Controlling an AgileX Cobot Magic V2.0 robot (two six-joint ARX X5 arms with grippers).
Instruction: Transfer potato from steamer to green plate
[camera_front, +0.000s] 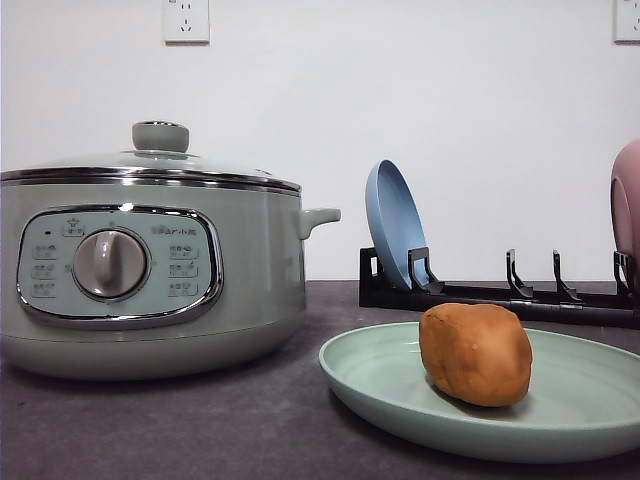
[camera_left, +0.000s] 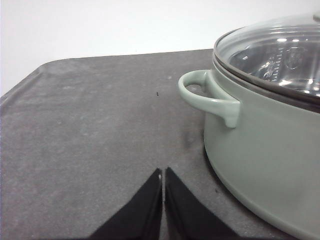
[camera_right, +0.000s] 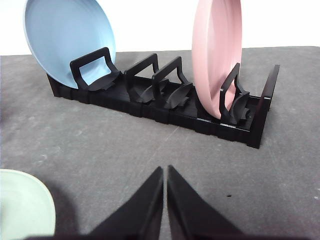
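Note:
The orange-brown potato (camera_front: 476, 353) lies on the pale green plate (camera_front: 380, 385) at the front right of the table. To its left stands the sage-green steamer (camera_front: 150, 275) with its glass lid on; the steamer (camera_left: 265, 145) and its side handle also appear in the left wrist view. My left gripper (camera_left: 163, 172) is shut with nothing between its fingers, low over the grey mat beside the steamer. My right gripper (camera_right: 165, 169) is shut too, holding nothing, over the mat between a sliver of the green plate (camera_right: 22, 207) and the dish rack.
A black dish rack (camera_right: 165, 100) stands at the back right, holding a blue plate (camera_right: 67, 42) and a pink plate (camera_right: 217, 55) upright. The rack (camera_front: 500, 290) and blue plate (camera_front: 395, 225) also show in the front view. Dark grey mat covers the table.

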